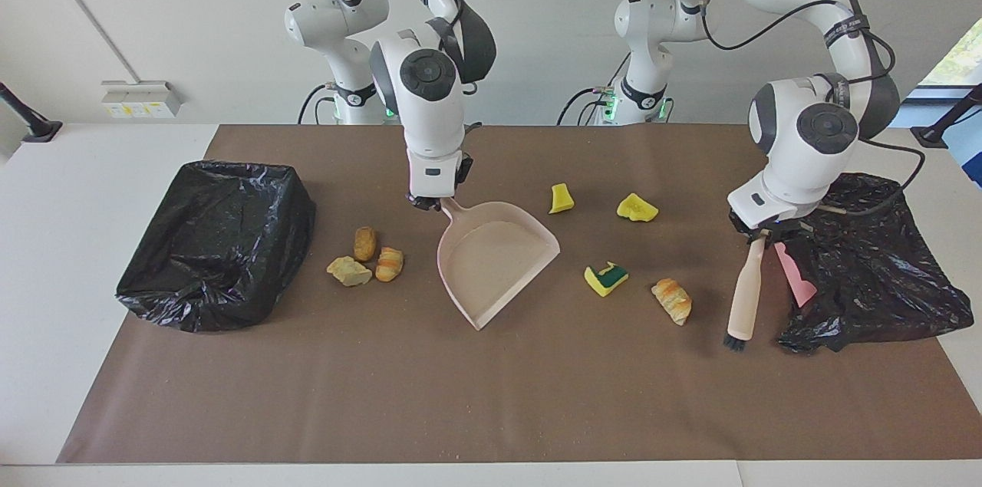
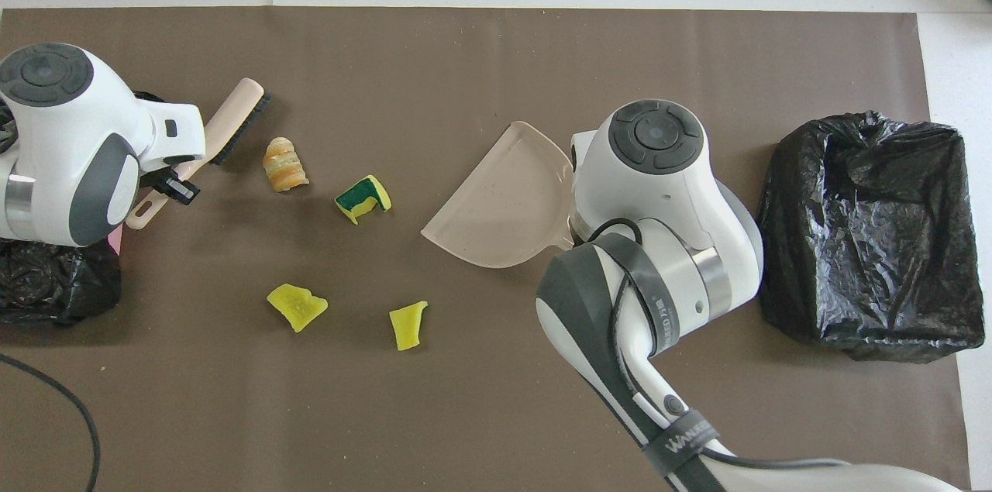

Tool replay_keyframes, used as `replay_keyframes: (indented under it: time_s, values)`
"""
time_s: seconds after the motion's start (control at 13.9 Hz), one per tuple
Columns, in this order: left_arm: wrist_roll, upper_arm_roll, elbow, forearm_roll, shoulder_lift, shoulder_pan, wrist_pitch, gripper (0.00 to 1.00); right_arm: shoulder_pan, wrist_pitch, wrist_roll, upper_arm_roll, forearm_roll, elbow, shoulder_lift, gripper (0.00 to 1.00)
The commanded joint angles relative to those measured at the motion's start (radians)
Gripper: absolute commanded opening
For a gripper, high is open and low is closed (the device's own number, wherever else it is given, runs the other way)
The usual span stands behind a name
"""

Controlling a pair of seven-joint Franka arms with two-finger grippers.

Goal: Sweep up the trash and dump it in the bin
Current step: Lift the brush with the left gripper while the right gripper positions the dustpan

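My left gripper (image 1: pixel 761 232) clamps the brush (image 1: pixel 743 294) handle; my right gripper (image 1: pixel 427 202) clamps the dustpan (image 1: pixel 495 257) handle. The trash (image 1: pixel 672 300) looks light, soft: sweep it, no grasping.

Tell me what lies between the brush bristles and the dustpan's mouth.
In the facing view, two scraps lie between the brush bristles and the dustpan: a croissant piece nearest the bristles, then the green-faced sponge chunk. Otherwise bare mat.

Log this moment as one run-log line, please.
left tool: shut on brush, beside croissant piece | right tool: shut on dustpan | trash: unswept
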Motion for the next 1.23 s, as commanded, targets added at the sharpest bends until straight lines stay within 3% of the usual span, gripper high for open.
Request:
replay_keyframes:
  time_s: [0.0, 0.29, 0.58, 0.72, 1.15]
  values:
    - [0.018, 0.004, -0.078, 0.010, -0.062, -0.052, -0.013, 0.00, -0.013, 0.020, -0.037, 0.007, 0.021, -0.040, -0.041, 0.00]
    - [0.053, 0.001, -0.170, -0.003, -0.122, -0.130, -0.027, 0.00, -0.017, 0.035, -0.164, 0.007, 0.019, -0.046, -0.032, 0.00]
    - [0.056, 0.003, -0.222, -0.096, -0.171, -0.214, -0.123, 0.00, -0.006, 0.068, -0.179, 0.007, 0.015, -0.055, -0.014, 0.00]
    - [0.044, 0.004, -0.236, -0.133, -0.195, -0.256, -0.163, 0.00, 0.001, 0.069, -0.292, 0.007, 0.000, -0.063, 0.005, 0.00]
    - [-0.247, 0.009, -0.238, -0.156, -0.310, -0.265, -0.240, 0.00, -0.023, 0.149, -0.503, 0.005, -0.172, -0.167, -0.032, 0.00]
